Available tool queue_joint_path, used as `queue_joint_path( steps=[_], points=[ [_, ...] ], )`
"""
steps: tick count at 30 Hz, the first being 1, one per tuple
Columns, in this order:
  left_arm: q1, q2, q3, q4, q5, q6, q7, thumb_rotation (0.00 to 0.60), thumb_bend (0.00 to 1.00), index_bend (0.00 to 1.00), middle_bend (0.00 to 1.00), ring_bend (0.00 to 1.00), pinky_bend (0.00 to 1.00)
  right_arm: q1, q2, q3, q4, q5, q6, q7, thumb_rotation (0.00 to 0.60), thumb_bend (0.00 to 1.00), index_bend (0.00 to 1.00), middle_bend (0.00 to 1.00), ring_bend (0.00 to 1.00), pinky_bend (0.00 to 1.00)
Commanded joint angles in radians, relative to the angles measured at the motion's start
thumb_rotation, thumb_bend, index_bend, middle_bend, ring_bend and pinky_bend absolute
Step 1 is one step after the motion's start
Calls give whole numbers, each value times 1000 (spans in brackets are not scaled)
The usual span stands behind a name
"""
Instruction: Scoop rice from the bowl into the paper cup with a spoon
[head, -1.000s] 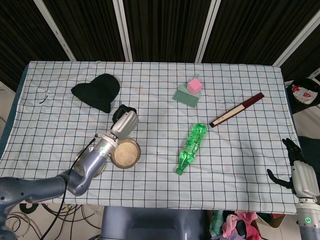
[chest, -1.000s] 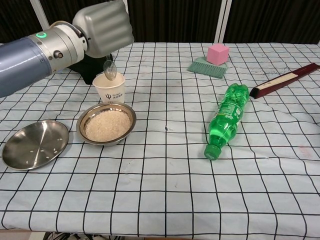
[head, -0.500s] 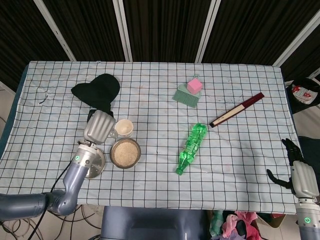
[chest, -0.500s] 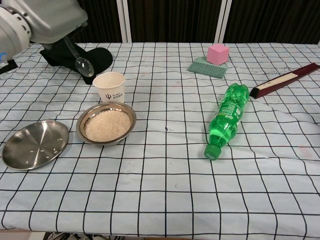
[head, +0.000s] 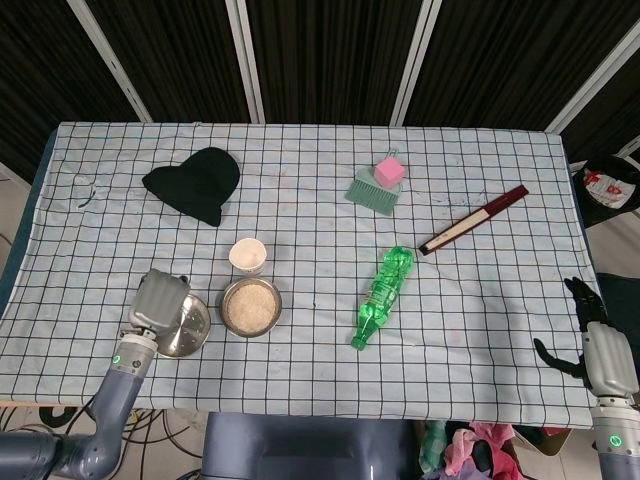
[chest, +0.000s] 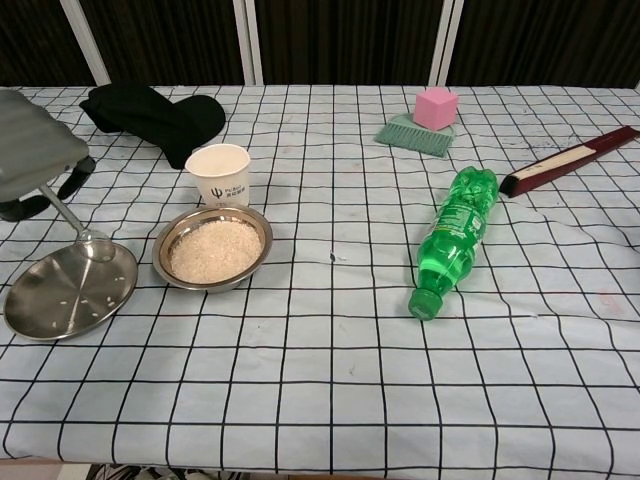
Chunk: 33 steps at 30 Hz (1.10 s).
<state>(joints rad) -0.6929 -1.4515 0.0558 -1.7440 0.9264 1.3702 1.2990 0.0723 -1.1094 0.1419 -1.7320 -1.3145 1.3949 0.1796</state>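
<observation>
Grey-shelled, the left hand grips a spoon by its handle at the left edge of the chest view, the spoon slanting down so that its bowl is just inside the far rim of a shallow steel plate carrying a few stray grains. In the head view the same left hand covers the plate's left part, and the spoon cannot be made out beneath it. Just right of the plate stands the steel bowl of rice, and directly behind the bowl, almost touching its rim, the white paper cup; its contents show pale from above but are hard to judge. Well apart, beyond the table's right corner, the right hand hangs with fingers spread, holding nothing, and is absent from the chest view. Elsewhere on the checked cloth lie a black hat, a green bottle, a green brush with a pink cube, and a dark red folded fan.
</observation>
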Motion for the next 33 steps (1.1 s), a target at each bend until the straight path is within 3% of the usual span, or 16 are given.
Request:
queue_joint_path(
  steps=[1, 18, 33],
  points=[
    [16, -11, 15, 27, -3, -9, -10, 600, 526, 789, 1000, 1000, 1000, 0, 0, 0, 0, 1, -1, 1, 600, 227, 0, 0, 0, 187],
    [53, -65, 4, 169, -73, -56, -54, 600, 472, 754, 1000, 1000, 1000, 1, 0, 1, -1, 4, -3, -2, 600, 228, 0, 0, 0, 187],
    [60, -88, -11, 195, -99, -75, -51, 600, 259, 542, 1000, 1000, 1000, -1, 0, 1, -2, 3, 0, -2, 600, 228, 0, 0, 0, 187]
  ],
)
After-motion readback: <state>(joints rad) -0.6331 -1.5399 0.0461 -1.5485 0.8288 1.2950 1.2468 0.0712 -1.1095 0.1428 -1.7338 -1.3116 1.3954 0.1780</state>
